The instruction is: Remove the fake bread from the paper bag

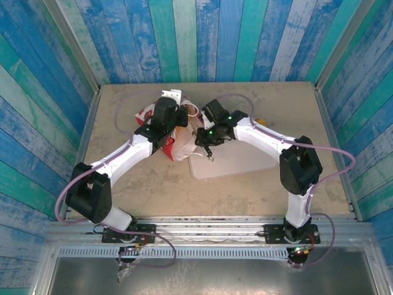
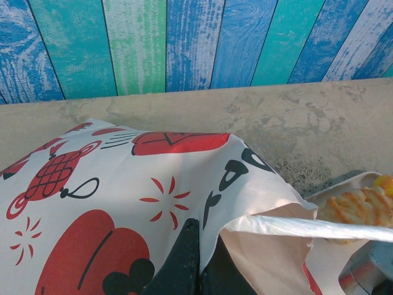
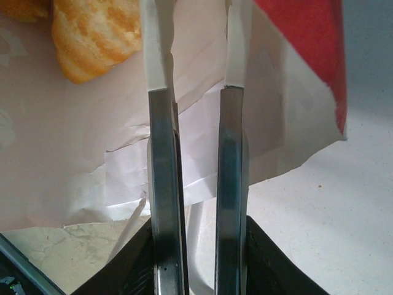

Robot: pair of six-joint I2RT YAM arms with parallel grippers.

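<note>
Bare beige tabletop lay open before both arms and along the far edge, hemmed in by blue-and-teal plank walls. The red-and-white printed paper bag sat mid-table, its crumpled white mouth facing the flat pale tray. The left gripper was pinched closed on the bag's rim. The right gripper stood at the mouth with its fingers narrowly parted, a pair of metal tongs held between them and the tips cut off. A ridged golden-brown toy pastry lay on the tray. Golden-brown toy pastries showed inside the bag.
</note>
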